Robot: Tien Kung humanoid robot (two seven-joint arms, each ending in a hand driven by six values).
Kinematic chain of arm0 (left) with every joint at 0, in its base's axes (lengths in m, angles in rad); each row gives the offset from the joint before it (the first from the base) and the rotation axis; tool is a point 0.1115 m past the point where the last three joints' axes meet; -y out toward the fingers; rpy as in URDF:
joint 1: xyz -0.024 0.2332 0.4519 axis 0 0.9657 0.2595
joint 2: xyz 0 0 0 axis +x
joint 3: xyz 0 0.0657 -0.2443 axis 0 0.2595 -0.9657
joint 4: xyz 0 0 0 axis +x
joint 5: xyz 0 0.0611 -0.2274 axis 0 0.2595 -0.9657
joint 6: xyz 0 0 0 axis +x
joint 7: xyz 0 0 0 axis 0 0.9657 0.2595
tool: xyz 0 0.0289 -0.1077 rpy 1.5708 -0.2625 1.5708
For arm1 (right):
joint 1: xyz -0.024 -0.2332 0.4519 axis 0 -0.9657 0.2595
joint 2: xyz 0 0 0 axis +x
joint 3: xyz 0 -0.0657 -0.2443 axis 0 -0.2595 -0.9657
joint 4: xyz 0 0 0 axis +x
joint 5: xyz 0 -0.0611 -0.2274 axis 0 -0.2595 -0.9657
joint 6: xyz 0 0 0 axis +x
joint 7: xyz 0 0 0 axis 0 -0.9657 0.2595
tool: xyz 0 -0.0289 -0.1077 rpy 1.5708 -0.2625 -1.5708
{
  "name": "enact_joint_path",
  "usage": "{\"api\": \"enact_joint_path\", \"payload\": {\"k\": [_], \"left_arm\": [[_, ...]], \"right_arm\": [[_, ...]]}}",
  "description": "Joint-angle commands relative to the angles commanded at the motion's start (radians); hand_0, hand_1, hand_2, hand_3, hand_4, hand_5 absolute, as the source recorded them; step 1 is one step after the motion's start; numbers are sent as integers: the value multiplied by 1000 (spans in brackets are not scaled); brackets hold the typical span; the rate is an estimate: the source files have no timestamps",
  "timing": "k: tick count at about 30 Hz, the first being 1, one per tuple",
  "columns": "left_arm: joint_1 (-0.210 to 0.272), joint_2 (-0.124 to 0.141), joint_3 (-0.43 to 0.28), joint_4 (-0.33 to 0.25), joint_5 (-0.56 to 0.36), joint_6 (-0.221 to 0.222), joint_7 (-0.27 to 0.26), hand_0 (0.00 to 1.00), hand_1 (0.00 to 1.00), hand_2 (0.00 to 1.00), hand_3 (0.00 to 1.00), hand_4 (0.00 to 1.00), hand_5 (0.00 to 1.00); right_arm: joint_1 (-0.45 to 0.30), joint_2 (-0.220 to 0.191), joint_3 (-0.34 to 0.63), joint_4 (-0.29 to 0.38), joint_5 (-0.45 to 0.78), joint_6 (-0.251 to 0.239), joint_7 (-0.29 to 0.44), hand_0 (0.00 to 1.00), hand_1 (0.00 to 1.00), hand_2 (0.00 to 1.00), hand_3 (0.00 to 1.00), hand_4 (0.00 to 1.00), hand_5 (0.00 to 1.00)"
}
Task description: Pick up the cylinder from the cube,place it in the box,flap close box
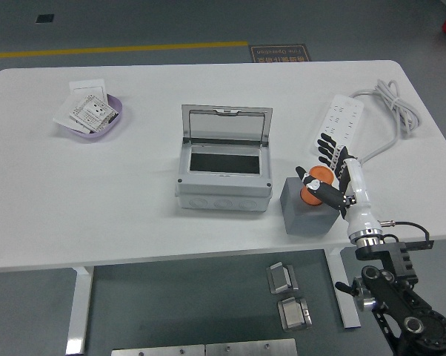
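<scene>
1. One arm is in view: we see the right arm (371, 245) entering from the near right corner and reaching in over the near right part of the white bench (134, 215).
2. We see the right hand (328, 169) at the orange cylinder (313, 185), its black fingers (328, 152) extended above the far side and the thumb lying across the near side. We judge the hand not yet closed around the cylinder.
3. We locate the cylinder on top of the grey cube (306, 209), which stands near the bench's near edge, just right of the box (224, 159).
4. We see the grey box at bench centre with its hinged flap (227, 123) raised upright at the far side and the interior exposed.
5. We note a white power strip (344, 119) with its cable (395, 111) on the far right, beyond the hand.
6. We note a purple tray (112, 127) holding white packets (88, 111) on the far left, well apart from the box.
</scene>
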Motion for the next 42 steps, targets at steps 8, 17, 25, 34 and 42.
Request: {"api": "enact_joint_path", "payload": {"k": [8, 17, 25, 34, 42], "left_arm": [[-1, -1, 0, 0, 1, 0, 0, 635, 616, 570, 596, 668, 277], [-2, -2, 2, 0, 0, 0, -1, 635, 617, 570, 596, 667, 276], [-1, -3, 5, 0, -1, -1, -3, 636, 617, 569, 596, 667, 275], [1, -5, 4, 0, 0, -1, -3, 636, 617, 570, 596, 667, 273], [5, -7, 7, 0, -1, -1, -4, 636, 617, 570, 597, 668, 271]], "right_arm": [[-2, 0, -19, 3, -3, 2, -4, 807, 821, 807, 867, 819, 96], [-3, 1, -33, -8, 0, 6, -14, 758, 772, 752, 833, 824, 92], [-3, -3, -38, -31, 28, 32, -23, 745, 750, 726, 798, 807, 102], [1, -6, -41, -39, 55, 48, -22, 709, 701, 654, 695, 525, 26], [-2, -8, -37, -34, 76, 49, -22, 721, 667, 610, 614, 188, 44]]}}
